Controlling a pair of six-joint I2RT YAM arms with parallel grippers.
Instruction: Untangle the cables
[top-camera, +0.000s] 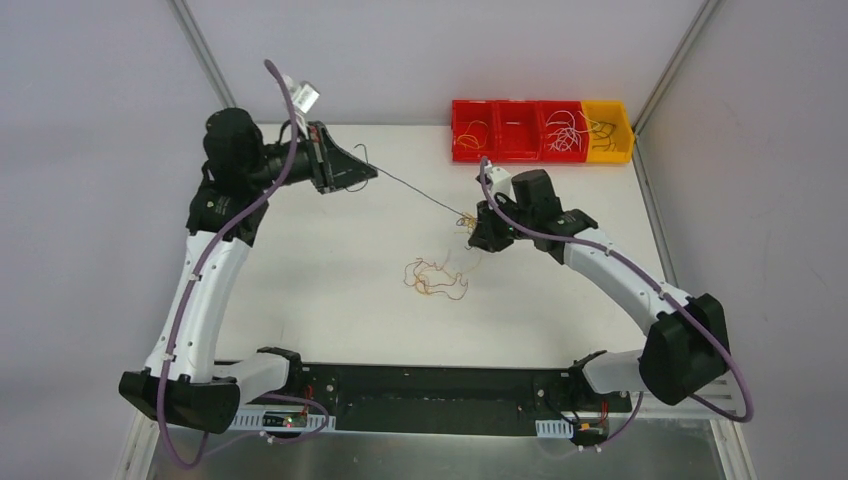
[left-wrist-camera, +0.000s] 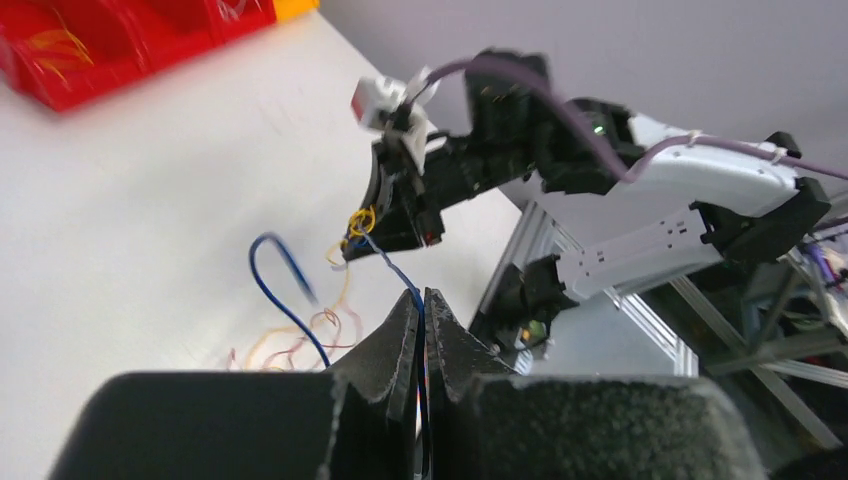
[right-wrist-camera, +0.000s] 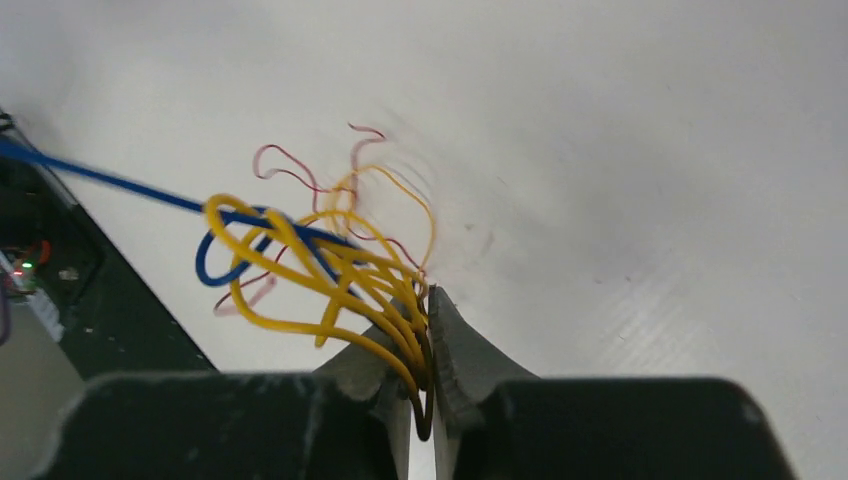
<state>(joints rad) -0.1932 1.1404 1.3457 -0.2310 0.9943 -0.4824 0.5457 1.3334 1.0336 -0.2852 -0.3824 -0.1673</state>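
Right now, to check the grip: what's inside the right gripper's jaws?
Several yellow wires are pinched inside the right gripper, with a blue wire looped through the bunch. Where they end is covered by the fingers.

White table (top-camera: 330, 300), cable clump (top-camera: 435, 278), bins (top-camera: 500, 157)
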